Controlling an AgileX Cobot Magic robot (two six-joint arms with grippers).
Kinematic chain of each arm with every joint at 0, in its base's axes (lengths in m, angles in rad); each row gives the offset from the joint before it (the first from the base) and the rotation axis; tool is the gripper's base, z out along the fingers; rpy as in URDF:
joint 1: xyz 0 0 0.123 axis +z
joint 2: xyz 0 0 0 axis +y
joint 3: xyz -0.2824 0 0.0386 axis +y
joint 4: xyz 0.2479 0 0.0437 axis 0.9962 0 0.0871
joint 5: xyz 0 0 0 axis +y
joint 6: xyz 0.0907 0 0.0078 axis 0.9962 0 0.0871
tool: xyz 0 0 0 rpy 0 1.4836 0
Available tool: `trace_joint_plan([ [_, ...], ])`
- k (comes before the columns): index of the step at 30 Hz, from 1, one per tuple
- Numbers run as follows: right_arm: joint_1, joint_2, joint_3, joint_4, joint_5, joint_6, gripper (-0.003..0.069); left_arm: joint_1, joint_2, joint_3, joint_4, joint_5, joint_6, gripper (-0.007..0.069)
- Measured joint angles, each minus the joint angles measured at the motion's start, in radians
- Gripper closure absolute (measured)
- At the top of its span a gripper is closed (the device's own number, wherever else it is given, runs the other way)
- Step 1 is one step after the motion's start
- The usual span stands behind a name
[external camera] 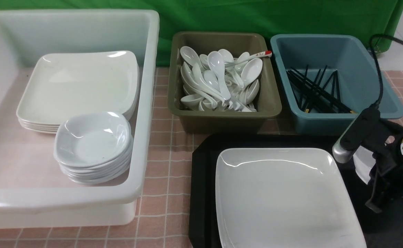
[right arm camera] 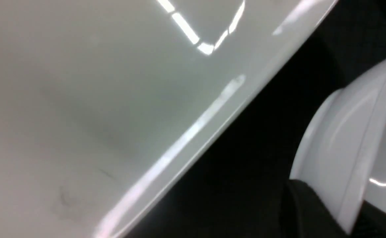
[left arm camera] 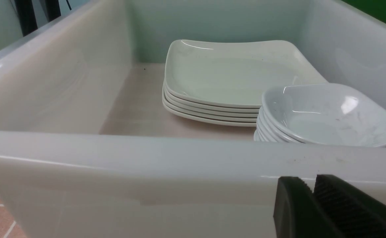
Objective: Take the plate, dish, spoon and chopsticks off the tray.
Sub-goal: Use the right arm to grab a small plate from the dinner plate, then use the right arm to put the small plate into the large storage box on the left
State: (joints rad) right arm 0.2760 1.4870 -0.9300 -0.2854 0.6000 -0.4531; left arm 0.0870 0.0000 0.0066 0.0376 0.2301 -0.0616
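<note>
Small glossy white squarish dish (external camera: 361, 168) sat at the right end of the large black rectangular plastic tray (external camera: 201, 193), just beside the large glossy white square plate (external camera: 284, 196), which lay flat on the tray. The right gripper (right arm camera: 348, 215) looked clenched on the dish's rim: in the right wrist view the white rim ran between its two dark fingers.

The step in hand appeared to be lifting that dish. To do it well, the grip had to be firm before rising, since a thin glossy rim could slip. The lift should go straight up, clear of the plate's edge, with the dish kept level on the way to the stack of small white dishes (external camera: 92, 141) in the big white plastic tub (external camera: 146, 103). The left gripper (left arm camera: 311, 186) hung outside the tub's wall, fingers drawn together on nothing.

Most of the dish was hidden behind the right arm (external camera: 391, 165) in the front view, and the wrist view was blurred. The tray's near and right parts were cut off. No cutlery showed on the visible tray. White spoons (external camera: 222, 82) lay in the olive plastic bin (external camera: 222, 120), and black chopsticks (external camera: 318, 89) in the blue plastic bin (external camera: 360, 62).
</note>
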Motion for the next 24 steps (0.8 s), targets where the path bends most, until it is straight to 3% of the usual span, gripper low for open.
trace_joint_plan([
  [5,0.109,-0.153,-0.031,0.097,0.01,-0.001,0.058,0.0,0.0,0.0,0.0,0.0,0.0,0.0505],
  [7,0.188,-0.207,-0.098,0.207,0.013,-0.041,0.058,0.0,0.0,0.0,0.0,0.0,0.0,0.0501],
  [10,0.279,-0.214,-0.18,0.354,0.01,-0.145,0.058,0.0,0.0,0.0,0.0,0.0,0.0,0.0498],
  [11,0.336,-0.192,-0.246,0.48,0.006,-0.226,0.058,0.0,0.0,0.0,0.0,0.0,0.0,0.0496],
  [15,0.447,-0.099,-0.375,0.657,-0.002,-0.39,0.058,0.0,0.0,0.0,0.0,0.0,0.0,0.0491],
  [24,0.605,0.364,-0.791,0.73,-0.027,-0.569,0.058,0.0,0.0,0.0,0.0,0.0,0.0,0.048],
])
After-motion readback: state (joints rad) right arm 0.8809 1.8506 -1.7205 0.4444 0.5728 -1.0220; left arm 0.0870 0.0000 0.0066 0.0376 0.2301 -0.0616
